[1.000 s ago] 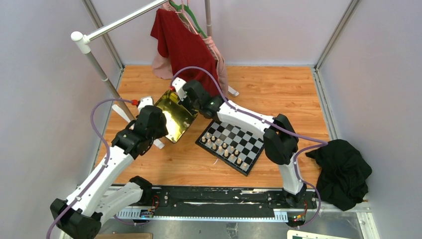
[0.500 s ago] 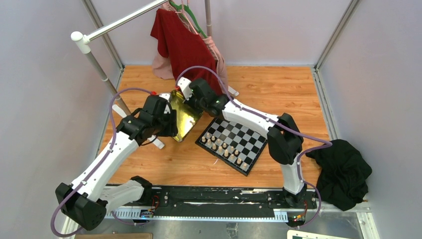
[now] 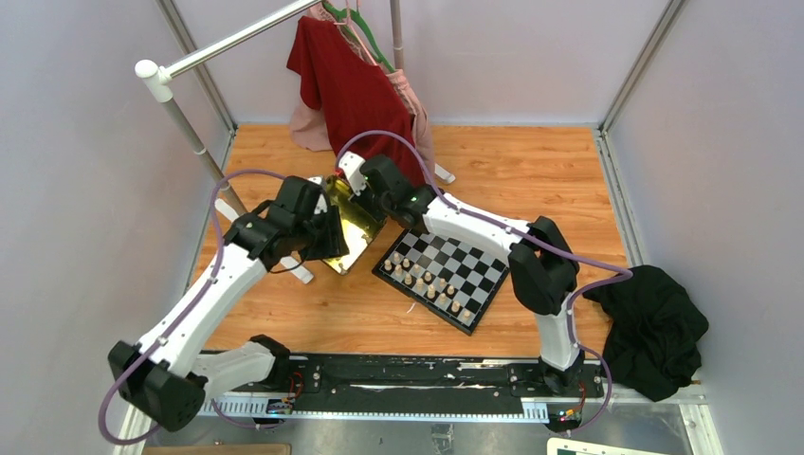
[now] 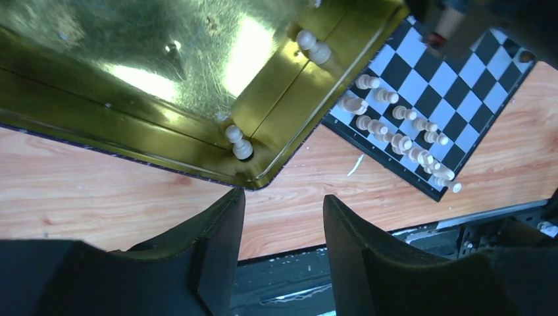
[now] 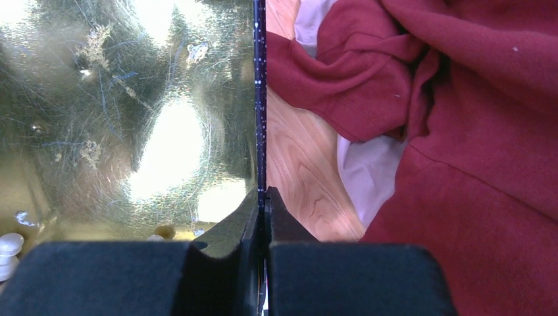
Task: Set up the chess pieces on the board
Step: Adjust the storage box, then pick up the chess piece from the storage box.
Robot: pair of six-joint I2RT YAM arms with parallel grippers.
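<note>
The fingers (image 5: pixel 224 263) of the right gripper (image 5: pixel 262 205) pinch flat together on the thin wall of a shiny gold-yellow square metal tin (image 5: pixel 131 99). They hold it tipped up off the wooden table (image 3: pixel 531 171), its low side towards the flat black-and-white checkered chessboard (image 3: pixel 465 261). The left gripper (image 4: pixel 283 210) hovers just beneath the tin's low corner, its black fingers (image 4: pixel 220 243) about halfway apart with nothing between them, seemingly placed to steady or take the tin. Two small cream turned chess pieces (image 4: pixel 238 143) sit against the tin's inner walls, and the tilt looks meant to slide them out. More cream pieces (image 4: pixel 395 131) crowd one edge of the board, which lies on the table just beside the tin. A red garment (image 5: pixel 460 131) hangs behind.
</note>
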